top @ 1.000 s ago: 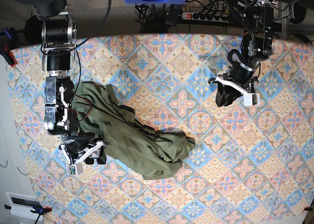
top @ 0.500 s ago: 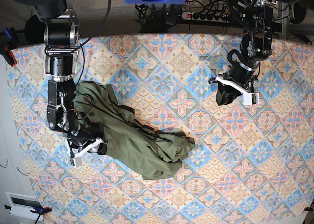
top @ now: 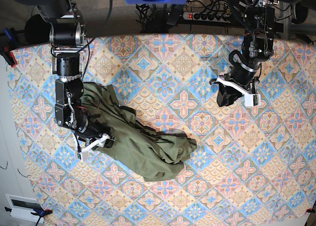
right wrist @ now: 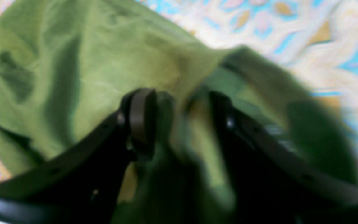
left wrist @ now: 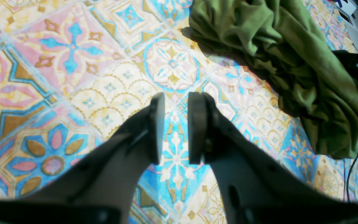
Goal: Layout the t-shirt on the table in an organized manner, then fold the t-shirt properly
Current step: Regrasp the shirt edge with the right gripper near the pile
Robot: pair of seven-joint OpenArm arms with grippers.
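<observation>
Olive shirt [top: 143, 147] is crumpled on the tabletop [top: 276, 176]. Right pincer [right wrist: 179, 124] is spread wide around cloth; one layer should be pinched. Left pincer [left wrist: 172, 127] is narrow, empty.

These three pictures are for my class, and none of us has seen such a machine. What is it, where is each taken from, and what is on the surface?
It is a robot with two arms. The base view looks down on the table, covered in patterned cloth, where a crumpled olive t-shirt lies. The other two pictures come from cameras on each wrist. The left end effector hangs above bare cloth, jaws slightly apart, holding nothing. The right end effector has its jaws around a fold of the t-shirt; that picture is blurred, so a firm grip cannot be confirmed.
</observation>
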